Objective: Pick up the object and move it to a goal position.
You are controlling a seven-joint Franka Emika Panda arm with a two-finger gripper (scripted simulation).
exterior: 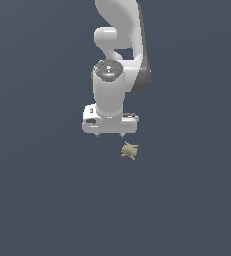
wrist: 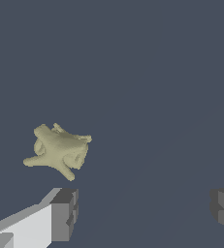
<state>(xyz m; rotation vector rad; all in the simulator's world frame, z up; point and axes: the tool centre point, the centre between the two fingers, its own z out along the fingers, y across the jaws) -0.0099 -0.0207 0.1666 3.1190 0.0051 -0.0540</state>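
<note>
Gripper (exterior: 109, 135) fingers are spread apart and hold nothing. The figurine (exterior: 129, 150) lies on the dark surface (exterior: 37, 200), near the fingertips, toward the exterior view's right, not between them.

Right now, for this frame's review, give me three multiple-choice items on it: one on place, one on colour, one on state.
1. In the exterior view, where does the figurine lie relative to the gripper?
A. Below it, toward the exterior view's right
B. Above it, behind the arm
C. Far toward the exterior view's left

2. What colour is the figurine?
A. Bright red
B. Olive-tan
C. Black

3. What state is the gripper in?
A. Shut on the figurine
B. Shut on nothing
C. Open, holding nothing

Answers:
1. A: it sits just under the gripper's right end in the exterior view.
2. B: both views show it olive-tan against the dark grey-blue ground.
3. C: the wrist view shows the fingers wide apart, with the figurine lying clear of them.
</note>
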